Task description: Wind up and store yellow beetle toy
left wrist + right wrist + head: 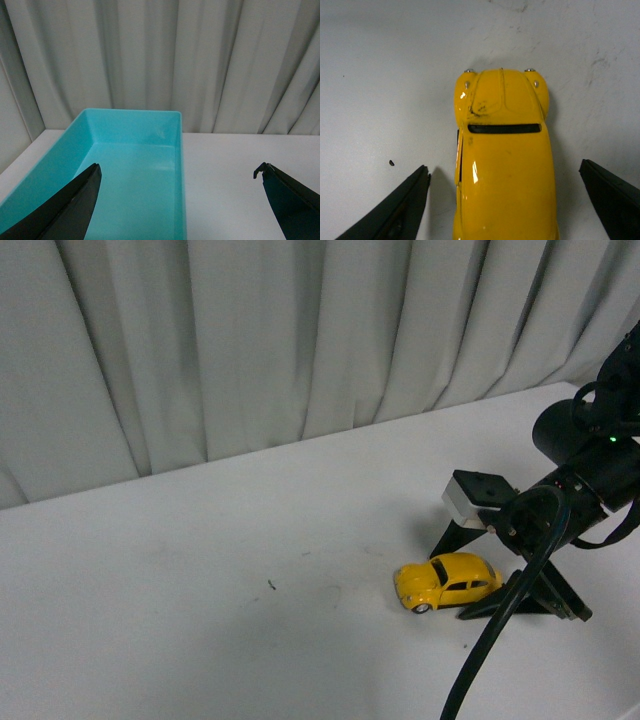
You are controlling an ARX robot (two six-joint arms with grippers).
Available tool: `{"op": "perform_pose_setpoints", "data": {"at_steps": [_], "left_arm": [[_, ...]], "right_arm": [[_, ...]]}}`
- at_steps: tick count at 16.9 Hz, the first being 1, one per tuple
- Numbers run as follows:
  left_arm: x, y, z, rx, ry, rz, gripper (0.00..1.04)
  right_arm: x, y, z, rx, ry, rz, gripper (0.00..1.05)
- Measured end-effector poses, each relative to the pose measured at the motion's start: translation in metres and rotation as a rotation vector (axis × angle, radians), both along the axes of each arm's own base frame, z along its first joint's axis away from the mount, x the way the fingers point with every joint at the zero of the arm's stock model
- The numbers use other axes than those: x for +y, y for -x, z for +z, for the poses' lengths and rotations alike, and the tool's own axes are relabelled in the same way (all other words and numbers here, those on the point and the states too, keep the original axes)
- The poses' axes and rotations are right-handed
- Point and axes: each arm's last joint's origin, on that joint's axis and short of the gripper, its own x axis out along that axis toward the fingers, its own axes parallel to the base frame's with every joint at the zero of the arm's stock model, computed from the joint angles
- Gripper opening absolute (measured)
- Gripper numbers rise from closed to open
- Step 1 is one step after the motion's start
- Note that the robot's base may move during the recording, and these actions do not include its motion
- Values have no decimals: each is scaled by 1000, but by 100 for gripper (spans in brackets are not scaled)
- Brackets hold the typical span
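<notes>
The right gripper (503,167) stood wide open, its two black fingers (400,205) spread to either side of the one yellow beetle toy (447,581). Bare table showed between each finger and the car's flanks, so neither finger touched it and the jaws had hold of nothing. The toy sat on its wheels between the fingers, nose pointing away from the wrist. Its bonnet carried one dark scuffed patch, and two small silver headlights showed at the front. In the front view the car rested on the white table (200,620) towards the robot's right, one finger behind it and one in front. One small dark speck (391,162) lay on the table beside the fingers.

The left gripper (177,170) was also wide open, its two dark fingers well apart and gripping nothing. It hung above one turquoise bin (130,111) that stood on the table near the pleated grey curtain (200,60).
</notes>
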Motion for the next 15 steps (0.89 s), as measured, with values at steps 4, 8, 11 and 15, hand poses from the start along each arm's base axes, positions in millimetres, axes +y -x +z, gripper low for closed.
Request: {"op": "perform_pose_setpoints", "data": {"at_steps": [4,8,11,15], "left_arm": [[0,0,0,0,0,0,98],[0,0,0,0,0,0,98],[0,0,0,0,0,0,98],[0,0,0,0,0,0,98]], "right_arm": [[-1,-3,1,-21,2,-2,98],[-2,-4,3,-42,13,-3,98],[-2,-5,3,-54,18,-2,98],[-3,-6,3,-59,21,-2,98]]}}
